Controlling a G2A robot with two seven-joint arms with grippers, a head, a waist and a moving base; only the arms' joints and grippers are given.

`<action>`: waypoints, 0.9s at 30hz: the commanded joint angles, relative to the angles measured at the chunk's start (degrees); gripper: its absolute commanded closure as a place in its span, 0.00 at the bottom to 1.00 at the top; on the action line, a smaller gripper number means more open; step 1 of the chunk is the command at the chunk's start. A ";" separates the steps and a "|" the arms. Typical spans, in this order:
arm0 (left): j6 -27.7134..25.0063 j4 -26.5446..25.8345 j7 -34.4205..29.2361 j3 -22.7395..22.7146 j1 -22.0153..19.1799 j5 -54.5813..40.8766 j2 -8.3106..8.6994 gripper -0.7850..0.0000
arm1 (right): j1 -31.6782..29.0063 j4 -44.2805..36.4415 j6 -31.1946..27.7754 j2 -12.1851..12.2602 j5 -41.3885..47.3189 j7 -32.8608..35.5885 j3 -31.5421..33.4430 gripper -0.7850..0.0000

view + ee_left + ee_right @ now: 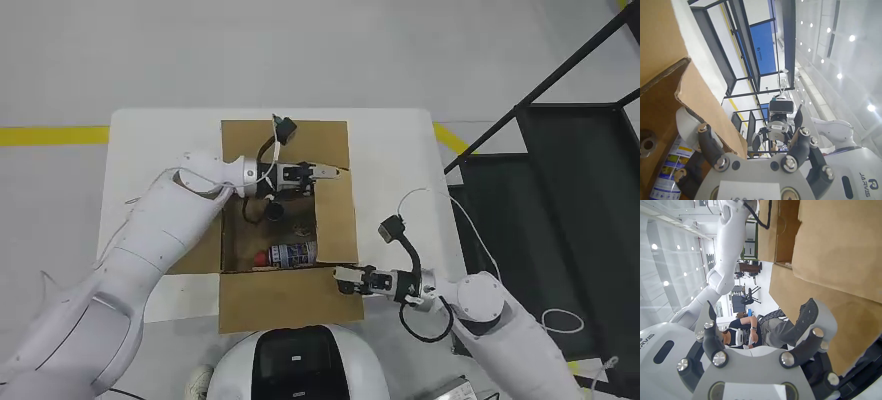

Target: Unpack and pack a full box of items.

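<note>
Top view: left gripper (pixel 331 172) spread wide astride the box's (pixel 300 140) right flap, right gripper (pixel 342 279) also wide by its near flap. Print-labelled can (pixel 293 254) lies inside.

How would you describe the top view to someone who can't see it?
An open cardboard box sits on a white table, a labelled bottle lying inside. The left gripper is at its right flap, the right gripper by the near flap.

You have dark lettering on the blue wall panel (pixel 763 54), small print and pictures on the can (pixel 670 166) inside the cardboard box (pixel 702 91), and a half-cropped sticker (pixel 749 189) on your left tool's (pixel 751 121) base; none gets spelled out here.
</note>
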 commanded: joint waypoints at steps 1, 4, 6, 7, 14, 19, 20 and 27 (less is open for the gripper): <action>0.18 -0.46 -2.09 0.04 -0.22 -0.72 -0.35 0.00 | 0.43 0.48 0.05 -0.12 0.50 0.64 -0.99 0.00; 0.20 -0.95 -4.20 0.27 -0.18 -1.21 -0.86 0.00 | 1.19 1.43 0.39 -0.31 1.47 1.20 -2.27 0.00; 0.24 -1.05 -4.95 0.53 -0.06 -1.31 -1.25 0.00 | 1.79 1.96 0.47 -0.45 2.03 1.63 -3.18 0.00; 0.24 -0.96 -5.16 0.58 -0.01 -1.55 -1.46 0.00 | 2.11 2.16 0.50 -0.52 2.01 1.77 -3.64 0.00; -0.12 0.15 -8.75 0.80 -0.66 -2.64 -2.73 0.00 | 3.29 3.84 -2.75 -1.05 2.54 -3.05 -4.06 0.00; -0.82 1.33 -11.00 0.17 -1.28 -2.61 -3.10 0.00 | 2.51 4.66 -4.89 -1.12 2.69 -5.69 -2.82 0.00; -1.28 1.55 -11.26 -0.22 -1.44 -2.45 -3.02 0.00 | 2.17 4.73 -5.30 -1.10 2.66 -6.16 -2.42 0.00; -2.58 0.52 -12.76 -5.28 -0.81 -1.31 -0.68 0.00 | -1.66 3.74 -8.73 -1.05 1.93 -11.54 0.54 0.00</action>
